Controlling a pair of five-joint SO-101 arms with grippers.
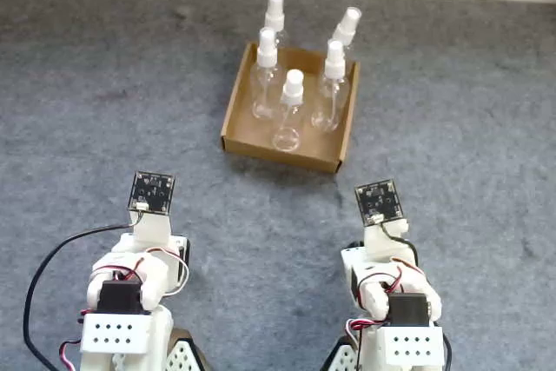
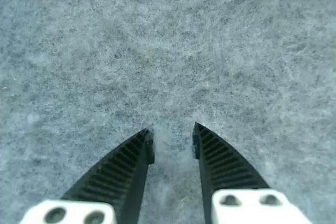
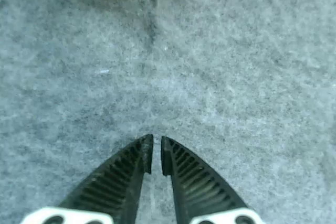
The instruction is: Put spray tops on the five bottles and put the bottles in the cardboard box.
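While all five bottles (image 1: 289,115) stand upright with white spray tops (image 1: 294,84) fitted, grouped in the cardboard box (image 1: 282,155) toward the far edge of the grey bench (image 1: 104,93), both arms sit folded at the near edge, well apart from the load. Three bottles plainly rest on the box floor; the two behind them rise at its far wall, and their bases are hidden, though they appear to be inside. The left gripper (image 2: 171,142) hangs just above bare felt with its jaws parted and nothing between them. The right gripper (image 3: 156,153) is drawn almost closed, a sliver of felt showing between the tips, also empty, with a corner of the box at the far limit of its wrist view. By this evidence the capping and packing look complete and the job is at its close. The next move calls for little more than a check that the rear pair sit fully within the walls, with both arms kept clear of the box.
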